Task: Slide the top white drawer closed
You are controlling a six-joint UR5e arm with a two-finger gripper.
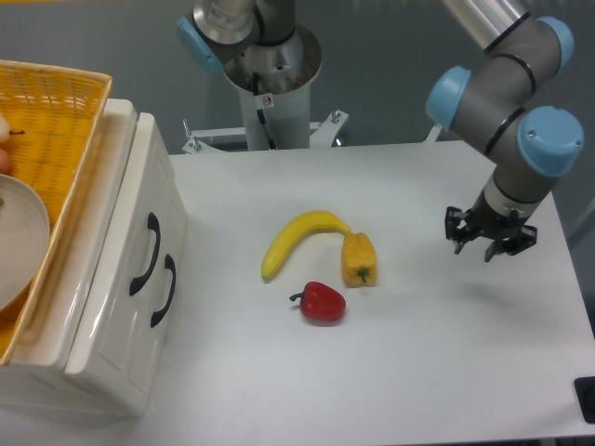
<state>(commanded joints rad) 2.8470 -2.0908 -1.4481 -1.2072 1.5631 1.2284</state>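
Nearest the camera: the white cabinet [112, 325] at the table's [418, 372] left edge, its front tilted in this view. Two drawer fronts, each with a black arched handle. The top drawer [130, 204] sits at the cabinet's upper part, handle [147, 253] facing right; the lower drawer's [139, 334] handle [165, 290] lies just beside it. Top front looks about flush with the lower one; I cannot tell for sure whether it is fully shut.

On top of the cabinet: yellow basket [46, 139] with a white plate [19, 242] inside, partly cut off by the frame.

Mid-table: red pepper [322, 302], then a yellow pepper [359, 260] touching the end of a banana [293, 240].

Right side: my pincer [490, 243] hangs above the table near the right edge, well apart from the fruit and far from the cabinet. Fingers [459, 243] point down with a gap between them; nothing is held.

Far: my arm's base column [270, 84] behind the table.
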